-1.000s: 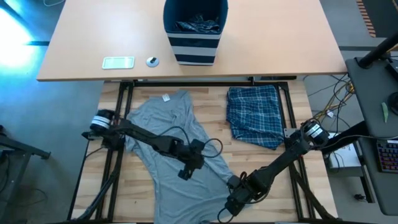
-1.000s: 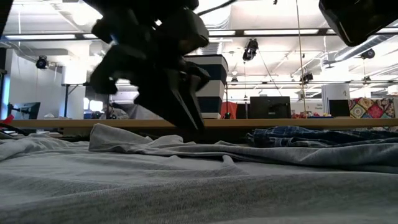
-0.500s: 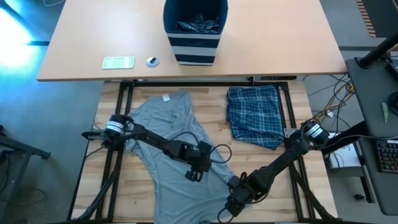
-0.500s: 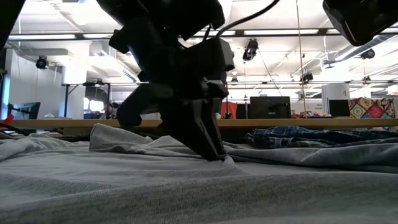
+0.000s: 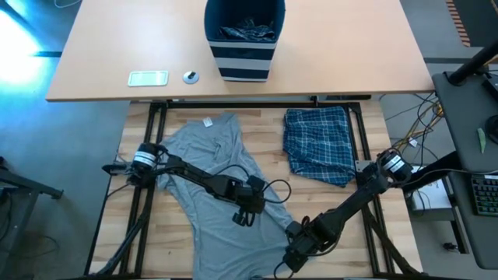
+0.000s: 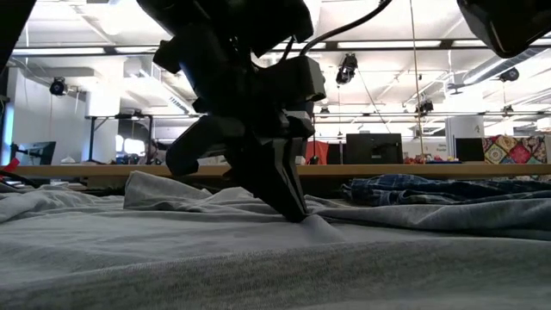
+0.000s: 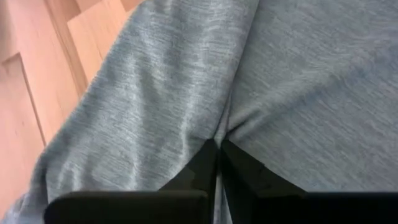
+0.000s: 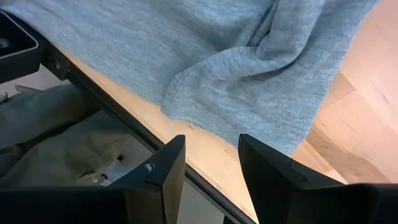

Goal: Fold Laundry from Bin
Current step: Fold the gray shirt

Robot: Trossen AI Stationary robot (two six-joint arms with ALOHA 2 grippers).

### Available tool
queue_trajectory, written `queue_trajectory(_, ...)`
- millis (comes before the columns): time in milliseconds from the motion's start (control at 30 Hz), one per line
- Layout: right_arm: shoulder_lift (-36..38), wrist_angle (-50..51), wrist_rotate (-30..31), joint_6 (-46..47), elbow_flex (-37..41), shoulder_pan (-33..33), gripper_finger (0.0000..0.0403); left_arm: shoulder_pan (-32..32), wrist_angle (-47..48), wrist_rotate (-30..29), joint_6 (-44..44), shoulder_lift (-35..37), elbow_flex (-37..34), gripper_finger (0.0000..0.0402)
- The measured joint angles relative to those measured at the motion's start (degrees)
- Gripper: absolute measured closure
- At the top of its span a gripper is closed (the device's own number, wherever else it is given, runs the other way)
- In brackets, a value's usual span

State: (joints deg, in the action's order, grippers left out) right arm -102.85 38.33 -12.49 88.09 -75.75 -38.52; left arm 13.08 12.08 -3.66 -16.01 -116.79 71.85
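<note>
So in the overhead shot the grey T-shirt (image 5: 218,183) is spread over the left half of the wooden table (image 5: 373,132), running from upper left down toward the bottom centre. The left gripper (image 5: 243,218) sits on it in the lower middle of the frame, fingers pinched tight together on a little ridge of the grey fabric; the wrist cam shows the cloth puckering right at the tips. Moving right, the right gripper (image 5: 289,264) hangs at the bottom centre by the shirt's lower hem and the table's near edge, jaws partly open with nothing between them as far as I can tell. Upper right of the shirt is the folded plaid garment (image 5: 319,144). The bin (image 5: 243,43) is on the tan desk (image 5: 350,54) at top centre, with dark cloth inside.
</note>
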Motion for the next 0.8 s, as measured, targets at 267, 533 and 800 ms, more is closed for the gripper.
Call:
queue_trajectory(267, 0.0, -0.2, -0.1, 0.0, 0.0, 0.0, 0.0259, -0.1, 7.7, -0.3, 0.0, 1.3, 4.2, 0.0401)
queue_trajectory(533, -0.9, -1.5, 1.1, -1.2, 0.5, -0.1, 0.0259, -0.1, 17.2, -0.3, -4.2, 5.4, 7.0, 0.0401)
queue_trajectory(800, -3.9, -2.7, 0.1, -2.4, 4.4, -0.2, 0.0259, -0.2, 22.4, -0.2, -7.7, 6.9, 2.9, 0.0402)
